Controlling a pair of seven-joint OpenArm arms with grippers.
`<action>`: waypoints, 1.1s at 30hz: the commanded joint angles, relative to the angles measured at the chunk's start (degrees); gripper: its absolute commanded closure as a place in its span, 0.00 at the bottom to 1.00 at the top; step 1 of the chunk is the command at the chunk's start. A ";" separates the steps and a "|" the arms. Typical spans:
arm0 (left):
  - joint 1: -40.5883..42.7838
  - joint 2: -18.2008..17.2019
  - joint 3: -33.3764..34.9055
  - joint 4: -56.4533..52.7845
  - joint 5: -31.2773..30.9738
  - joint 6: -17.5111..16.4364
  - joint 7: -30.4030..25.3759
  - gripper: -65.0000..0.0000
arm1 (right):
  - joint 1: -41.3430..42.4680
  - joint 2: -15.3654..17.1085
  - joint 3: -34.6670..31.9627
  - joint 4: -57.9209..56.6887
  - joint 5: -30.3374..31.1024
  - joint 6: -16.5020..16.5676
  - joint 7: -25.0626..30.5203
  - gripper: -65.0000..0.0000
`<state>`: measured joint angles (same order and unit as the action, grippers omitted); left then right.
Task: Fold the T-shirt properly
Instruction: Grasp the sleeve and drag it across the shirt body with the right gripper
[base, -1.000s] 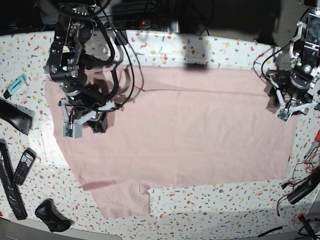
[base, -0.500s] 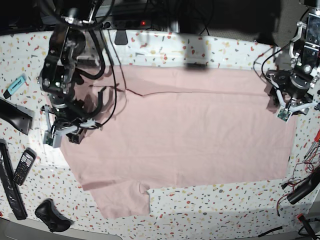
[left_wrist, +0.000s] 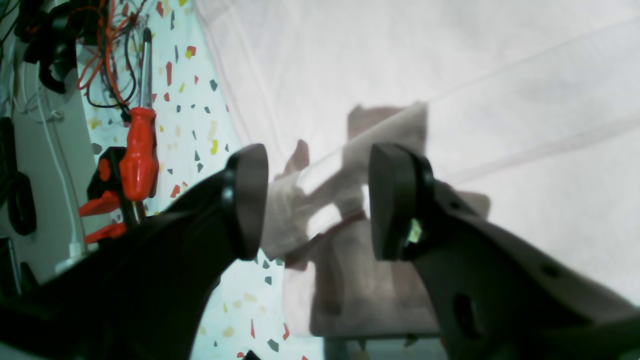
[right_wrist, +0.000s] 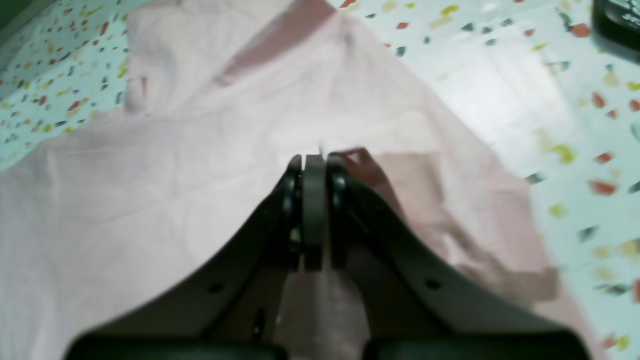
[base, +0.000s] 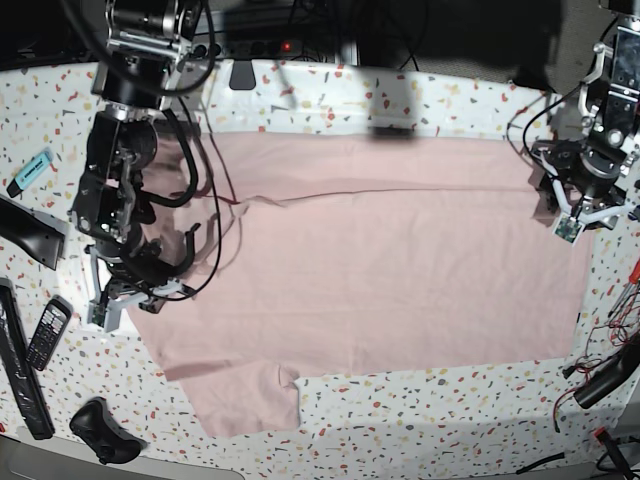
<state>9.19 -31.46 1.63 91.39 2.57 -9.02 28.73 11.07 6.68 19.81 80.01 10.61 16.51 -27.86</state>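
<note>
Base view: the T-shirt (base: 370, 260) lies spread flat, plain side up, over the middle of the speckled counter (base: 450, 400), with one sleeve reaching toward the near edge at lower left. The right tool (base: 125, 300) sits at the shirt's left edge, well above the cloth; from here its jaws are hard to read. The left tool (base: 585, 215) stands at the shirt's right edge. A phone (base: 47, 333) and a dark controller (base: 103, 432) lie on the counter to the left, well apart from the shirt, and a teal marker (base: 30, 171) lies farther back.

Left wrist view: the left tool (left_wrist: 315, 200) is released, its two pads spread wide with a rumpled corner of the T-shirt (left_wrist: 450, 75) lying between them; neither pad visibly presses the cloth. A red-handled screwdriver (left_wrist: 137, 150) lies on the counter (left_wrist: 200, 125) beside the shirt's hem, among loose wires.

Right wrist view: the right tool (right_wrist: 315, 165) is clenched, pads pressed together. It sits over the T-shirt (right_wrist: 125, 200) near its edge. Whether a thin bit of cloth is pinched between the pads cannot be told. Bare counter (right_wrist: 550, 100) shows to the right.
</note>
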 joint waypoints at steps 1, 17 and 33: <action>-0.63 -0.94 -0.52 1.01 0.37 0.70 -0.85 0.53 | 1.18 0.46 0.04 0.85 0.50 0.68 0.59 1.00; -0.61 -0.92 -0.52 1.01 0.33 0.72 -0.87 0.53 | -16.96 -5.60 -0.07 19.65 3.56 9.84 -2.23 1.00; -0.61 -0.92 -0.52 1.01 -1.57 0.70 -0.83 0.53 | -32.22 -9.07 -16.26 34.10 5.64 9.84 -5.38 1.00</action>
<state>9.19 -31.44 1.63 91.39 0.67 -9.02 28.73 -21.34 -2.39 3.51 112.92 15.81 25.98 -34.15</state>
